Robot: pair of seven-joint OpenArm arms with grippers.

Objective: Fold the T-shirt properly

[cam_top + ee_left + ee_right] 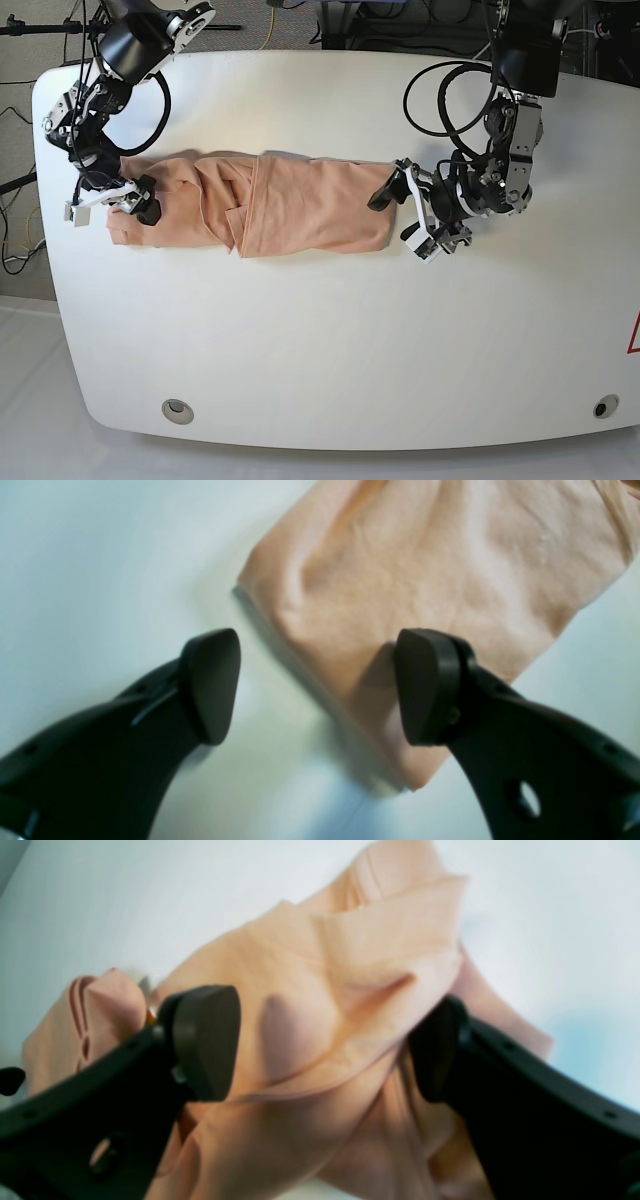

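Peach cloth, the T-shirt (260, 203), was laid across the white table (330, 340) as a long, partly folded band running between the two arms, with a flap doubled over near its middle and wrinkled layers bunched toward the base view's left end. The left gripper (317, 686) was seen at the band's squared-off end on the base view's right, its jaws spread wide; one dark pad (427, 685) was positioned over the corner of the cloth and the other over bare table, with no fabric pinched between them. In the base view this gripper (405, 210) was found just beside the shirt's edge. The right gripper (322, 1042) was placed at the opposite, crumpled end, its jaws also spread wide, with folds of the T-shirt (320, 1005) seen between and behind the pads; whether the cloth was touched by them could not be told from the blurred wrist view. A thin strip of darker pink hem was seen on the bunched cloth beside that gripper. In the base view the same gripper (135, 203) was seen over the shirt's left end
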